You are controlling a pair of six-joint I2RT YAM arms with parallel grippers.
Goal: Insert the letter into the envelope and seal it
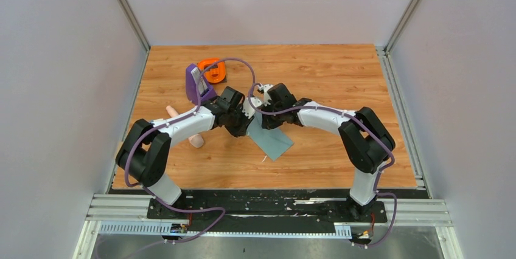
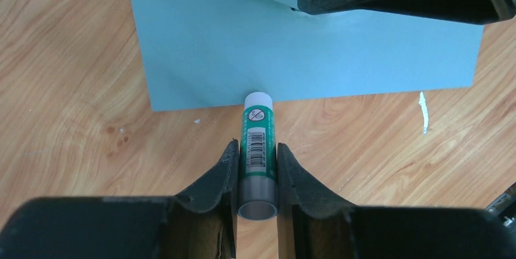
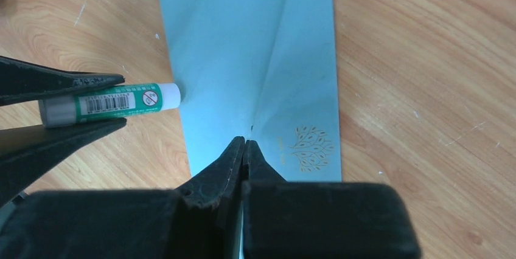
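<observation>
The grey-teal envelope lies flat on the wooden table, also in the left wrist view and the right wrist view. Its triangular flap is folded down over it. My left gripper is shut on a green glue stick whose white tip touches the envelope's edge. The stick also shows in the right wrist view. My right gripper is shut, with its tips on the envelope just behind the flap's point. Both grippers meet over the envelope's far end in the top view. The letter is not visible.
A pinkish cylinder lies under my left arm. A purple holder and an orange tape roll stand behind the grippers. A small white scrap lies beside the envelope. A gold tree print marks the envelope's flap.
</observation>
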